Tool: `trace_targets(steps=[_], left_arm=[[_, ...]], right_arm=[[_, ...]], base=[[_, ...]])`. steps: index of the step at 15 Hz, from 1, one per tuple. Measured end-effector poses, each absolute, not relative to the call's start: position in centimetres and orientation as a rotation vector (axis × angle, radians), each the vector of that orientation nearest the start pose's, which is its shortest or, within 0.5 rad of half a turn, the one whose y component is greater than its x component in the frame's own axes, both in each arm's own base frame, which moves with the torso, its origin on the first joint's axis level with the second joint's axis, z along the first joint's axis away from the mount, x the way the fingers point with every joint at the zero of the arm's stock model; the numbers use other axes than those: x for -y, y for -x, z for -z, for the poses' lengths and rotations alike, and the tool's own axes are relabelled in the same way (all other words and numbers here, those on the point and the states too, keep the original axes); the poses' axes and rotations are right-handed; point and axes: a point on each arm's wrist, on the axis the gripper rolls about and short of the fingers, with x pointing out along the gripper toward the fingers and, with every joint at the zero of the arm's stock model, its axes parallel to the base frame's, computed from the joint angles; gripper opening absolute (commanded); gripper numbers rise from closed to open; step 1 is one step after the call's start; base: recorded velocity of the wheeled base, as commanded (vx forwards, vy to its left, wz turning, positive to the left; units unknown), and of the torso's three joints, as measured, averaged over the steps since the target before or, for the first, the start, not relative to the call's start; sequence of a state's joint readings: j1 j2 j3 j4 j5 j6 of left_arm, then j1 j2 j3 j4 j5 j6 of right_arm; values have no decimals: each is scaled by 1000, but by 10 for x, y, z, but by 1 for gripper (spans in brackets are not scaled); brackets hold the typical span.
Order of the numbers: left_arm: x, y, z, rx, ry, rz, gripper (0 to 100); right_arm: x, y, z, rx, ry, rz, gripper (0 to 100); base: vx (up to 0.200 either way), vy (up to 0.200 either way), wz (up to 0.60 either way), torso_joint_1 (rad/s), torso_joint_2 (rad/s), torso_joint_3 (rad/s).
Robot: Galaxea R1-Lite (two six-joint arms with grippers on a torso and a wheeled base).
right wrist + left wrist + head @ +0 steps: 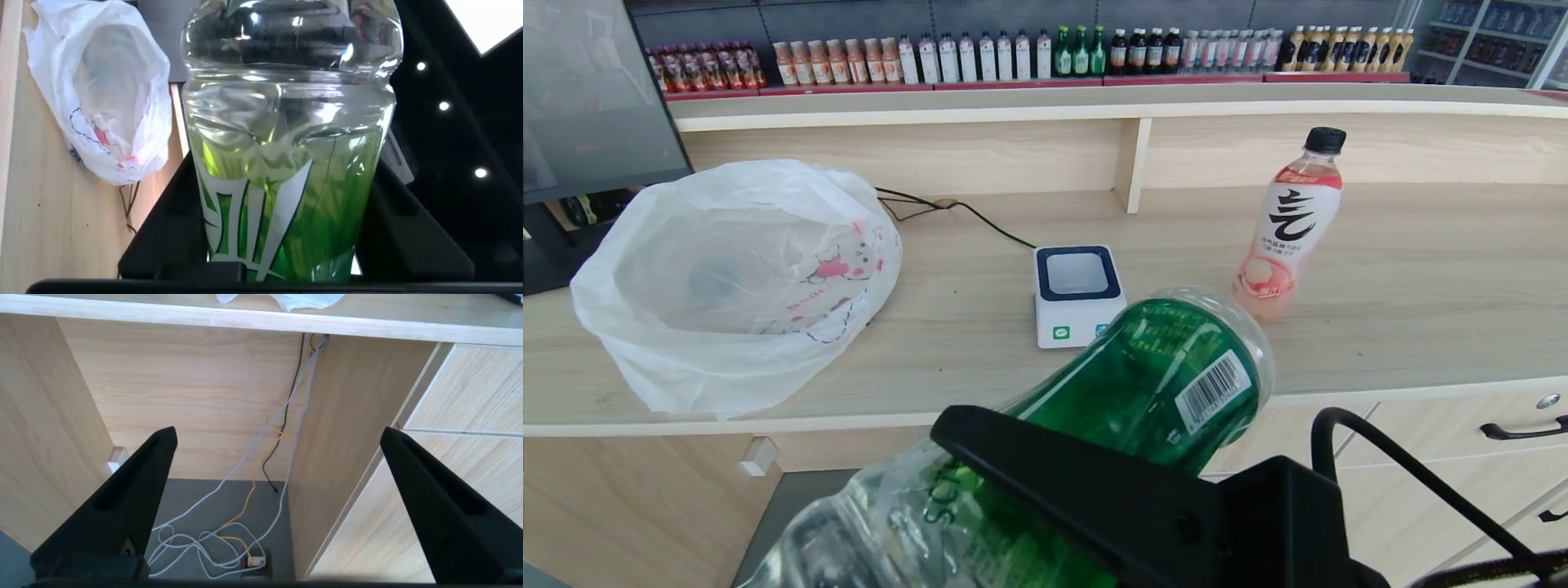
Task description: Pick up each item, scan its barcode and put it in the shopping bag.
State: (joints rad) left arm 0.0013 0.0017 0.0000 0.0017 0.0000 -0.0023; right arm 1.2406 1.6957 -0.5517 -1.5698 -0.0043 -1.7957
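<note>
A green bottle [1143,384] is up in the air, tilted, with its barcode facing up. A pink bottle [1286,229] stands upright on the tabletop [1421,286], beside a white scanner [1077,296]. A white plastic bag [735,278] lies open on the left.

The clear plastic bottle [1143,392] wore a green label with white lettering and a white patch of black barcode bars. The pink drink bottle [1290,224] had a black cap and a white label with black brushstrokes. The scanner [1078,294] was white, framed dark blue. The shopping bag [735,278] was translucent white, printed in pink and blue. The worktop [1421,286] was pale woodgrain.
</note>
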Motion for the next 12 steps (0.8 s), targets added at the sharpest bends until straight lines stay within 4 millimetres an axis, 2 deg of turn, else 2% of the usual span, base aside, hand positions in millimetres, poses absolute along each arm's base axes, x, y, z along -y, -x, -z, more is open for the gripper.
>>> trace_targets(steps=[12], left_arm=[[0,23,-75,-3,2,0,100]], right_arm=[[-257,-88,-209,1271,1278,-521,0]], base=[[0,0,0,0,0,0]])
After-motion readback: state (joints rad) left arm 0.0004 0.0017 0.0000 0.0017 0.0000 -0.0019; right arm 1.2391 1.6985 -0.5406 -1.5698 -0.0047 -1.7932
